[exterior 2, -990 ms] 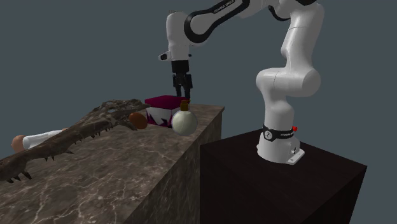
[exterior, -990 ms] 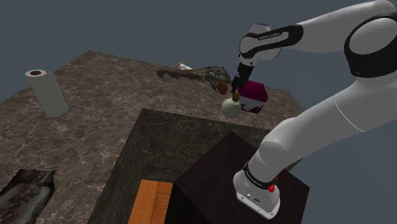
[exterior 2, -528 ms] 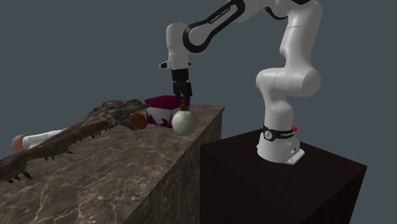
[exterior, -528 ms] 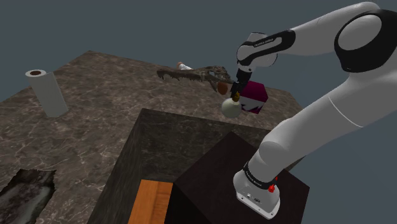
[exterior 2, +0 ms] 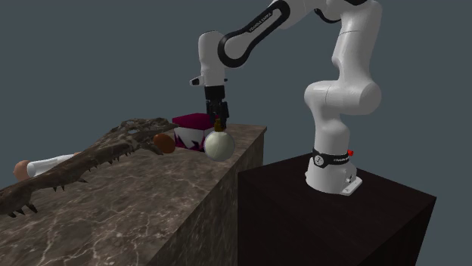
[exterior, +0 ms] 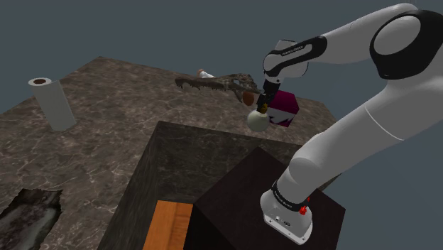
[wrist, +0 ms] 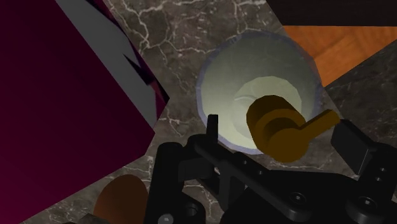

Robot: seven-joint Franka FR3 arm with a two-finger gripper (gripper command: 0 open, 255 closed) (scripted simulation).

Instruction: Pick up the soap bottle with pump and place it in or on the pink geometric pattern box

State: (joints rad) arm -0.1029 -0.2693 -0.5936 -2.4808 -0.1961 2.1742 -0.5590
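Dropped lower vs 1 s ago, black gripper (exterior 2: 219, 115) straddles orange pump (wrist: 278, 129) of round cream soap bottle (exterior 2: 218, 145), fingers spread, not clasping; bottle stands on brown marble counter (exterior 2: 151, 198), just beside magenta-and-white patterned box (exterior 2: 189, 125).

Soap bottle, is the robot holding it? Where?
No, nothing is held: the gripper stands open around the soap bottle's brown pump, not clasping it.

Smooth brown stone with pale veins for the bench (exterior: 106, 113), faintly glossy. Pale and smooth with a soft sheen on the soap bottle (wrist: 267, 83); amber and plastic-looking on its pump (wrist: 280, 130). Flat, matt magenta with grey panels on the box (wrist: 57, 95). Orange wood grain on the panel (exterior: 170, 224) beside the dark, matt stand (exterior: 234, 192). Glossy white shell along the arm (exterior: 355, 135).
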